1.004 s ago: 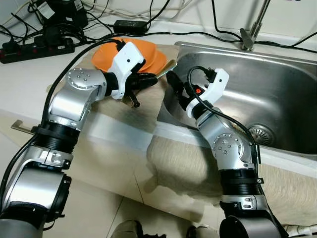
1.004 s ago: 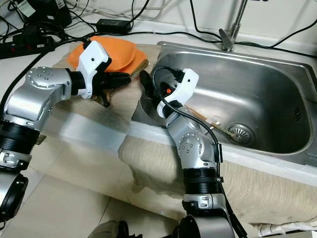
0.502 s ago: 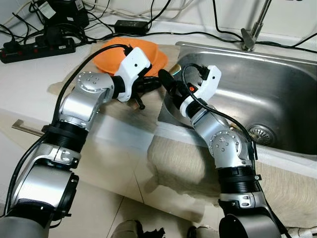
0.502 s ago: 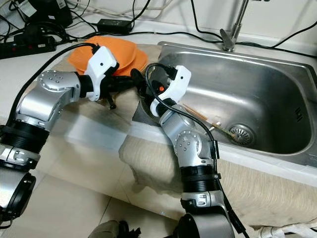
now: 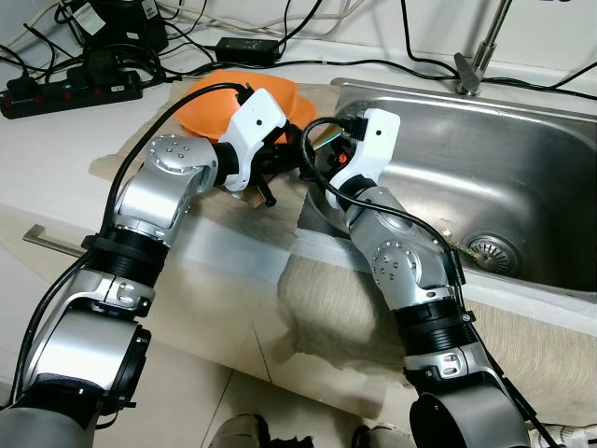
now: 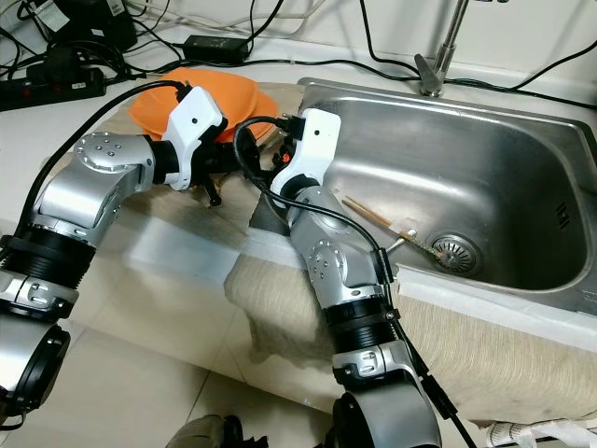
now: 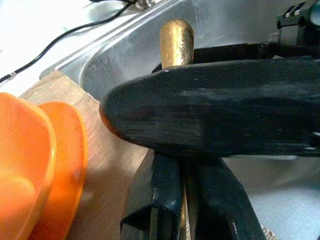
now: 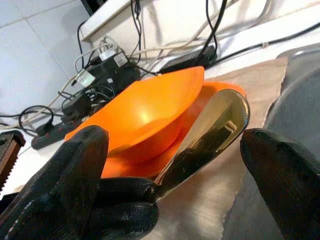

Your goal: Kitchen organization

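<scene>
My left gripper is clamped on the handle of a gold-coloured metal spoon, holding it level over the counter's edge beside the steel sink so its handle end points at my other arm. My right gripper has its fingers spread either side of that end, apparently ready to take it. Stacked orange plastic bowls sit just behind.

The gold spoon is sitting between the right gripper's spread fingers; orange bowls are crowding just beyond it, the sink wall beside, the left gripper clamping its handle.
</scene>
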Available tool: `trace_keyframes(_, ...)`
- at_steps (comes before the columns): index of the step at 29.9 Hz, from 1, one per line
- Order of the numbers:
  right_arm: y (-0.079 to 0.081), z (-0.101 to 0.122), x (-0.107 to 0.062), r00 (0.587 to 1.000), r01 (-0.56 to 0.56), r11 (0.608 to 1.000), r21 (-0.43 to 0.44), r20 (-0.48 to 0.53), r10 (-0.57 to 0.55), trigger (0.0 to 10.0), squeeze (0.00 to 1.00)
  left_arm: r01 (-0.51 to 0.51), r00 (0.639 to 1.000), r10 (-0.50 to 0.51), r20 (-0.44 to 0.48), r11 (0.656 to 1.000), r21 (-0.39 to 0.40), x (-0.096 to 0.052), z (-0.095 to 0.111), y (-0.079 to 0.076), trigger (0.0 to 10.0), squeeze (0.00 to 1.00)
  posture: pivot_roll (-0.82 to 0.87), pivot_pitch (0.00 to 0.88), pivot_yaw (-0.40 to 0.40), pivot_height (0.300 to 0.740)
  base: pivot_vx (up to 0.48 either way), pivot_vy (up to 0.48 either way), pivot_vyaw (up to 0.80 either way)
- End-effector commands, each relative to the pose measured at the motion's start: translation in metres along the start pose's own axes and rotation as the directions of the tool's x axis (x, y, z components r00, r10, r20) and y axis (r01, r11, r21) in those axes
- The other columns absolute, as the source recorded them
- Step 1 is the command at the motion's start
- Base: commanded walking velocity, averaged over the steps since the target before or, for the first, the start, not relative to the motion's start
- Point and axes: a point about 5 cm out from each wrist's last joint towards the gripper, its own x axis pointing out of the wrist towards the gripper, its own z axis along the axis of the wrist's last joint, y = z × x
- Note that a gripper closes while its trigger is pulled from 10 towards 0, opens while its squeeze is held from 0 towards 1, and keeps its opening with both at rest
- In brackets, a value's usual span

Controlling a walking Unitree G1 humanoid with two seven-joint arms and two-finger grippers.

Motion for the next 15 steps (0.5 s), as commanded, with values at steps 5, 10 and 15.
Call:
trace_keyframes(5, 0.012, 0.000, 0.010, 0.998, 0.041, 0.999, 0.008, 0.036, -0.041, 10.0, 0.00, 0.013, 1.000, -0.014, 0.024, 0.999, 0.033, -0.004, 0.009, -0.001, 0.0, 0.00, 0.04, 0.033, 0.068, 0.740, 0.000, 0.000, 0.00)
trace_keyframes(10, 0.007, -0.007, 0.011, 0.996, 0.084, 0.991, 0.108, 0.003, -0.085, 10.0, 0.00, 0.018, 1.000, -0.018, 0.015, 0.999, 0.037, -0.006, 0.007, -0.001, 0.0, 0.00, 0.04, 0.028, 0.070, 0.740, 0.000, 0.000, 0.00)
trace_keyframes(15, 0.007, -0.011, 0.011, 0.995, 0.097, 0.988, 0.124, -0.004, -0.098, 10.0, 0.00, 0.028, 0.999, -0.029, 0.018, 0.999, 0.045, -0.006, 0.009, -0.003, 0.0, 0.00, 0.04, 0.025, 0.072, 0.740, 0.000, 0.000, 0.00)
